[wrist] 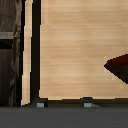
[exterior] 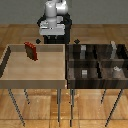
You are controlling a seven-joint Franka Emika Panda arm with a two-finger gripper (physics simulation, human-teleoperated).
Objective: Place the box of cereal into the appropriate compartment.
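In the exterior view, the box of cereal (exterior: pixel 31 50) stood upright at the far left of the light-wood tray (exterior: pixel 10 75), untouched. It looked light, stiff and thin, best pinched across its flat faces near the top. The gripper (exterior: pixel 50 31) hung above the tray's far edge, its fingers spread apart. Rightward, the compartment with the tall grey block (exterior: pixel 114 49) waited.

The big tray (exterior: pixel 10 62) is light, smooth wood. The bin (exterior: pixel 70 65) is dark wood. The box of cereal (exterior: pixel 31 51) looks matt red.
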